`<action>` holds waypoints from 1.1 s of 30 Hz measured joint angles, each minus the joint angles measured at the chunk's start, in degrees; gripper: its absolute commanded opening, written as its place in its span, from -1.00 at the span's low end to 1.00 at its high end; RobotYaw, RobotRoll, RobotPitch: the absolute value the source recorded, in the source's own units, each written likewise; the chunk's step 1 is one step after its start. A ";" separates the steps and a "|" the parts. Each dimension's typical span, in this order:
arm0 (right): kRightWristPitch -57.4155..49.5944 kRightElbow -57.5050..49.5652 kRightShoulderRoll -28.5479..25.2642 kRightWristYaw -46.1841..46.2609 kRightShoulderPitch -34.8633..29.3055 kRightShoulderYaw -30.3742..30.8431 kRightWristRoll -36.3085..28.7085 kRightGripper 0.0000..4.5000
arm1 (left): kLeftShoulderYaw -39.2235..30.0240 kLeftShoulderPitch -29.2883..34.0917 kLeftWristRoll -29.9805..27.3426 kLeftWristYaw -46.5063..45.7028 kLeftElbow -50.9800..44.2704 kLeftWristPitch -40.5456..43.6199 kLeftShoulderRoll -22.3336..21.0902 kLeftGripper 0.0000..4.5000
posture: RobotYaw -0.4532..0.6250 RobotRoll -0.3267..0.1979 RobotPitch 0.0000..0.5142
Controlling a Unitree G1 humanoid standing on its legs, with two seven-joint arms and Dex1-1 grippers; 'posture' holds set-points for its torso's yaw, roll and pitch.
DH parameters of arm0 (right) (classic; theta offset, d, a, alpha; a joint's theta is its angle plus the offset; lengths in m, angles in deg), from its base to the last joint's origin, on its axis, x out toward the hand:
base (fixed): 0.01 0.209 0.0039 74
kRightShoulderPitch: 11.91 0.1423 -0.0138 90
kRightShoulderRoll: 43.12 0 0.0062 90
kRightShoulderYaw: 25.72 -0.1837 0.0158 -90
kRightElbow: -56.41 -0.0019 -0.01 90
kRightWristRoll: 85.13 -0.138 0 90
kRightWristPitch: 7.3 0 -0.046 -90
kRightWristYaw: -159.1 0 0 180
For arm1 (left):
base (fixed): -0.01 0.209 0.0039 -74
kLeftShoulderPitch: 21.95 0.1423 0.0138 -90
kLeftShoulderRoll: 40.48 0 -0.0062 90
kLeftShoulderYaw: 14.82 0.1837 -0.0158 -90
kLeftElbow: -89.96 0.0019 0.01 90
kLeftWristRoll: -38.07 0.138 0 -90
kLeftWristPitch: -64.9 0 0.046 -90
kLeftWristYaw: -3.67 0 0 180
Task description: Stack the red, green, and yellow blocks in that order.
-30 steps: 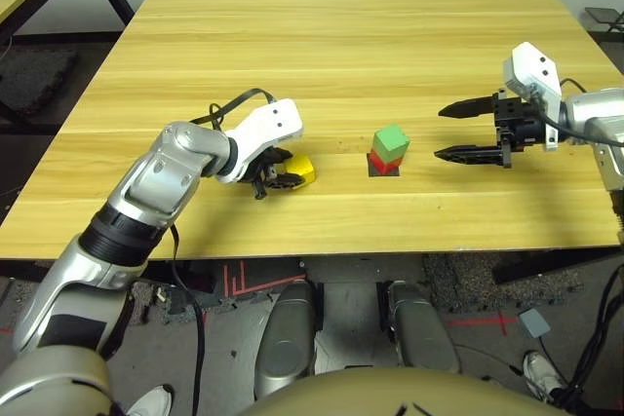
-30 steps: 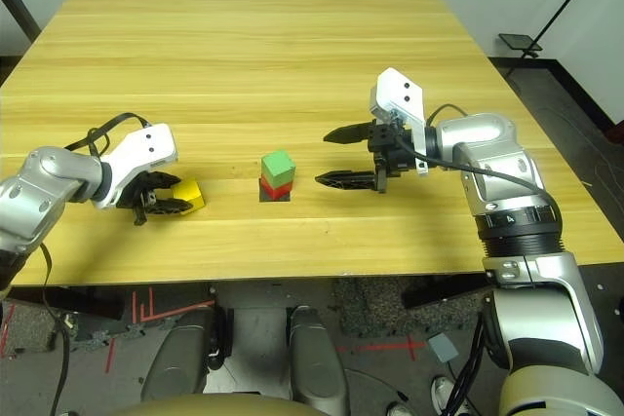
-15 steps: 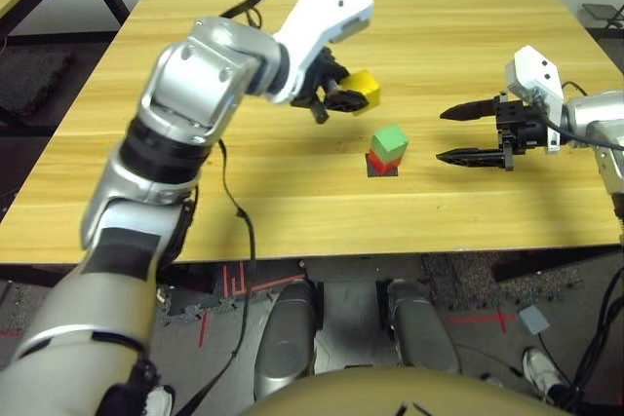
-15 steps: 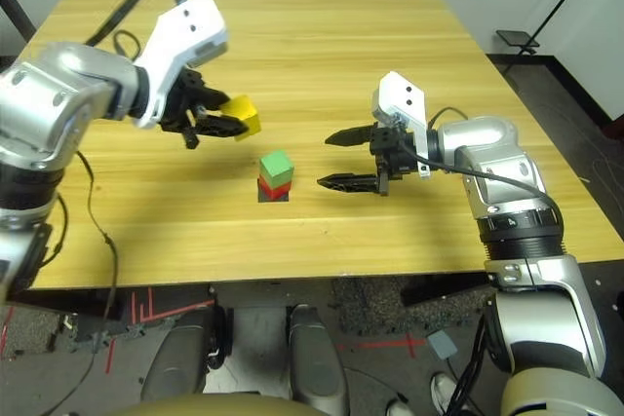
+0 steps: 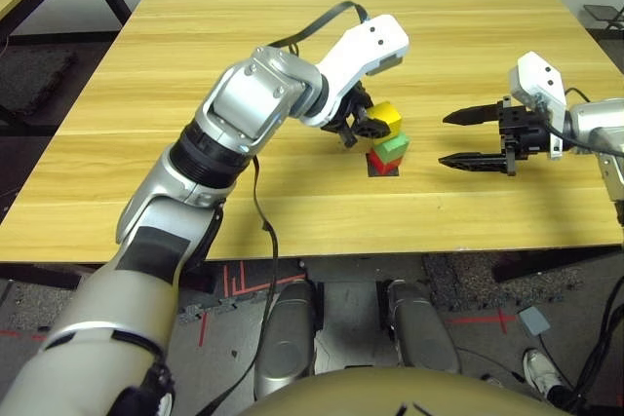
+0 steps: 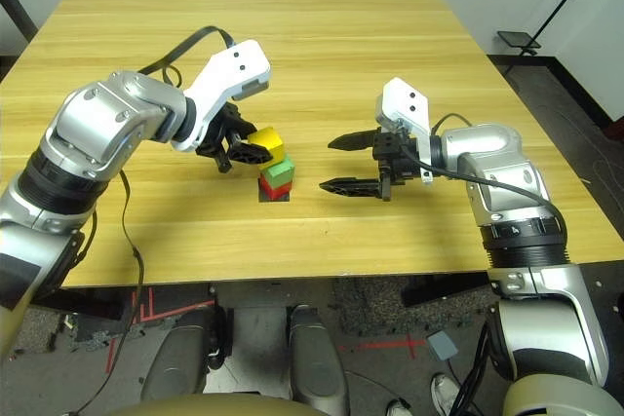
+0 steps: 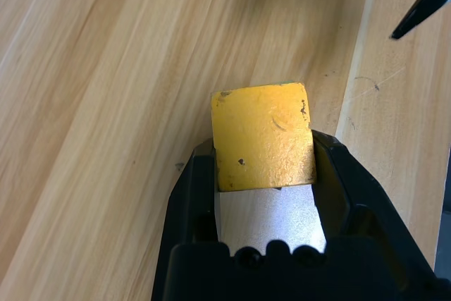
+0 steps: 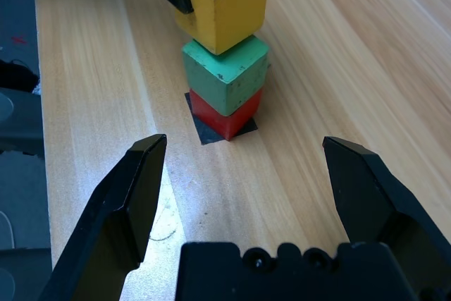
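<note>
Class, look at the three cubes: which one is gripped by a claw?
The yellow block, clamped in the left claw atop the stack. The green block and red block below stand free.

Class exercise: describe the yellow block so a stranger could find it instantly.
Start at the wooden table and find the little block tower near its front edge. The yellow block is uppermost, above green and red, held by the left gripper.
</note>
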 measured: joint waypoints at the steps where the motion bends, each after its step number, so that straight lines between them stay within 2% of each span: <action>1: -0.08 -0.12 0.00 0.01 -0.11 0.00 0.00 1.00 | 0.21 0.05 0.00 -0.23 0.00 -0.02 0.10 -0.14 | 0.20 0.31 -0.55; 18: -0.78 -0.58 0.00 0.64 -1.26 -0.06 -0.02 1.00 | 1.23 -1.80 0.09 -1.48 3.67 -1.96 2.78 -0.14 | 0.20 0.35 -0.57; 33: -0.61 -0.24 0.67 1.18 -1.28 -0.05 0.01 1.00 | 3.07 -4.52 0.05 -0.09 1.80 -1.82 1.30 -0.14 | 0.24 0.40 -0.63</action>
